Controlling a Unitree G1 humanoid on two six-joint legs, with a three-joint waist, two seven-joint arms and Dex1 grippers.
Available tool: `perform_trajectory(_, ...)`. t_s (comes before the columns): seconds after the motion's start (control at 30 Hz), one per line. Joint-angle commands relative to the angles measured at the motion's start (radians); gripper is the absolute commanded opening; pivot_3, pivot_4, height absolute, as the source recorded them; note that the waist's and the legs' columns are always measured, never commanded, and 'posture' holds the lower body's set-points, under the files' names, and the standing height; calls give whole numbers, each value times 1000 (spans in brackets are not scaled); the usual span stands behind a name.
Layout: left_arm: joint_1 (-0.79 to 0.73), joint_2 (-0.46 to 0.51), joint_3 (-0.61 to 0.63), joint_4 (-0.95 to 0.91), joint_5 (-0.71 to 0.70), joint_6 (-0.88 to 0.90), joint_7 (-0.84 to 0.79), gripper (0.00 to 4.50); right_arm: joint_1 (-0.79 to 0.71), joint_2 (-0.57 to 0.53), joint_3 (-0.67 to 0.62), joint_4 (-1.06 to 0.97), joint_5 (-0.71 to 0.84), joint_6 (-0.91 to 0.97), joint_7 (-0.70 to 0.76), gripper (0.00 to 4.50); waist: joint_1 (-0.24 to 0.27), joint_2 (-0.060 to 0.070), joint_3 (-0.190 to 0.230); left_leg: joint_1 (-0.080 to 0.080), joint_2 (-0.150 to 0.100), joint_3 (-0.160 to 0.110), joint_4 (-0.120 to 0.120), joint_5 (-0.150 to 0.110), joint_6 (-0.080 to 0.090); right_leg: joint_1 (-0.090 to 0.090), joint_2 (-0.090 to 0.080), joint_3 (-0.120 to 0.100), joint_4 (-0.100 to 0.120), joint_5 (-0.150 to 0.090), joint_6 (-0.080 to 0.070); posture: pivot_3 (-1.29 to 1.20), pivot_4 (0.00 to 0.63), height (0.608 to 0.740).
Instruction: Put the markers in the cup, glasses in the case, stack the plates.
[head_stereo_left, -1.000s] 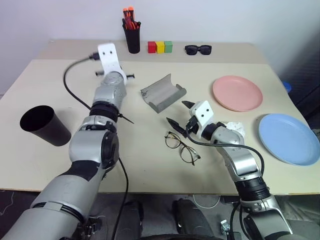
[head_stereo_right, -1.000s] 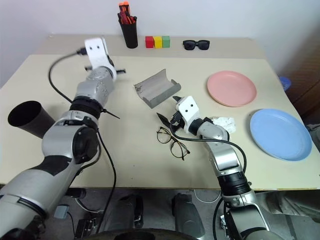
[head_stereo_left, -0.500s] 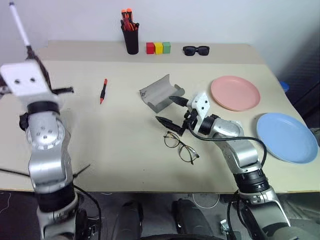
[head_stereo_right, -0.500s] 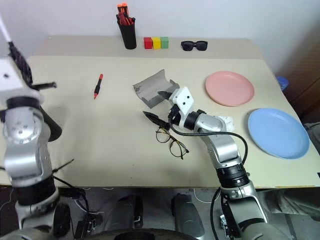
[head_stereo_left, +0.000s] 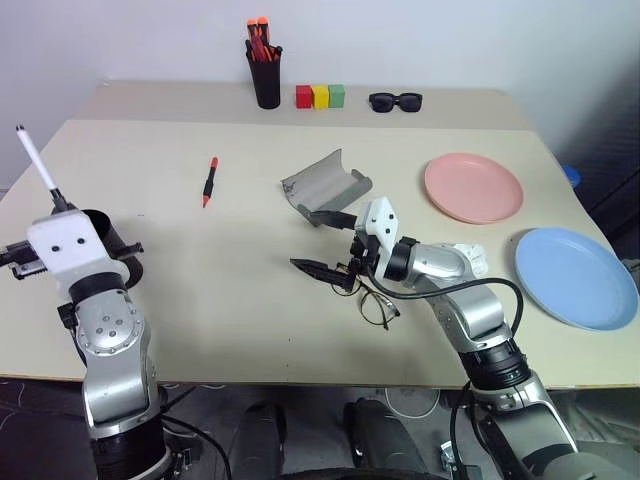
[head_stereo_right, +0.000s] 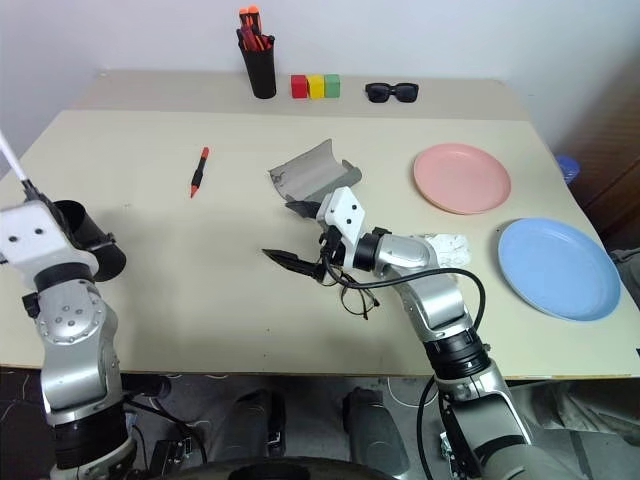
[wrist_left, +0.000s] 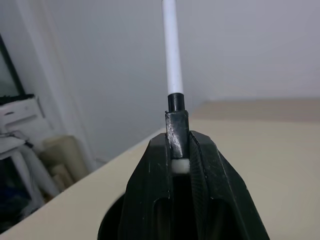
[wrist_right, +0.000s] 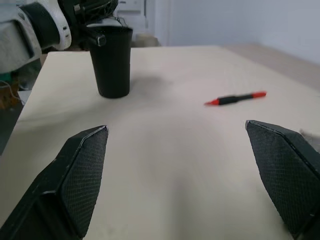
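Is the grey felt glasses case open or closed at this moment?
Open. The grey felt glasses case lies with its curved flap lifted, its hollow inside showing; the thin wire-frame eyeglasses lie outside, on the table.

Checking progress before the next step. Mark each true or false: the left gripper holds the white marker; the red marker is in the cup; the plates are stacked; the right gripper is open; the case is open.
1. The left gripper holds the white marker: true.
2. The red marker is in the cup: false, it lies on the table.
3. The plates are stacked: false, the pink plate and blue plate lie apart.
4. The right gripper is open: true.
5. The case is open: true.
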Motion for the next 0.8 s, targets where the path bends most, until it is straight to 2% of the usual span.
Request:
perform_trajectory(0.03, 10, -7, 14, -5, 30, -44, 28, 128, 1, 11, -2, -46, -4, -22, -15, 4500, 0, 0, 0, 0, 0, 0, 0, 0, 0, 0, 0, 0, 0, 0, 0, 0, 150, 725)
perform_trajectory(0.7, 8, -48, -2, 18, 50, -82, 62, 128, 20, 21, 13, -79, 2, -8, -34, 4500, 0, 0, 0, 0, 0, 0, 0, 0, 0, 0, 0, 0, 0, 0, 0, 0, 150, 725)
perform_trajectory(0.8, 10, -40, -11, 14, 92, -74, 75, 1334, 19, 22, 13, -79, 2, -8, -34, 4500, 0, 0, 0, 0, 0, 0, 0, 0, 0, 0, 0, 0, 0, 0, 0, 0, 150, 725)
